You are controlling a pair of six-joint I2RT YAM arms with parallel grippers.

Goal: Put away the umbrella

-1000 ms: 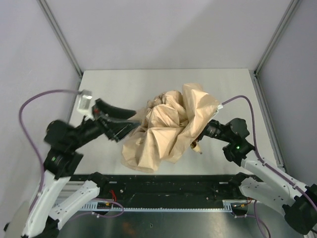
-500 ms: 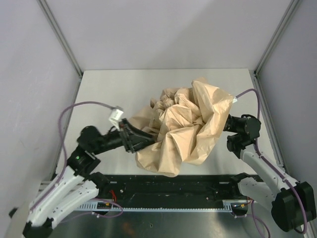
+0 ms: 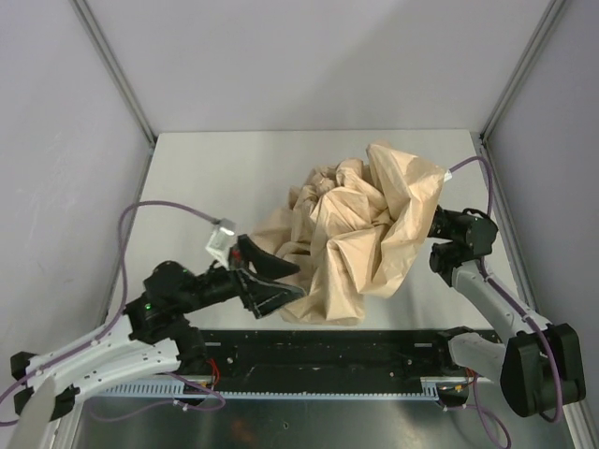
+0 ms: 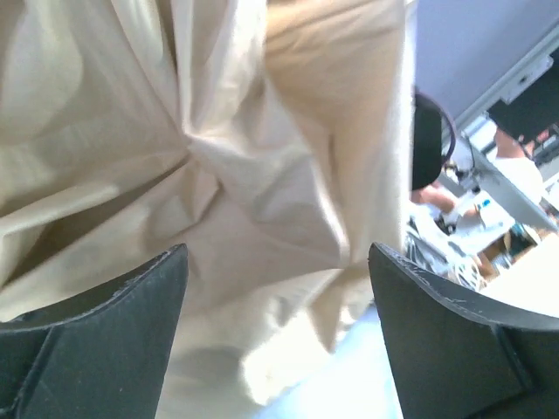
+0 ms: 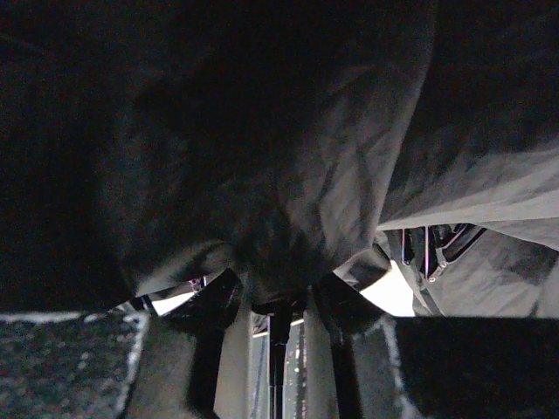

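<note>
Now the umbrella (image 3: 360, 238) hangs crumpled in the air above the right half of the table (image 3: 215, 178), the right gripper (image 5: 279, 301) clamped on it under the cloth. The left gripper (image 3: 292, 281) gapes at its near edge (holding nothing); closing there may pinch only loose cloth and tug it free.

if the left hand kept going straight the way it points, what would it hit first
The crumpled beige-tan fabric umbrella: the open left hand points right into its folds, and the wrist view shows nothing in between, though the gap is hard to judge.
</note>
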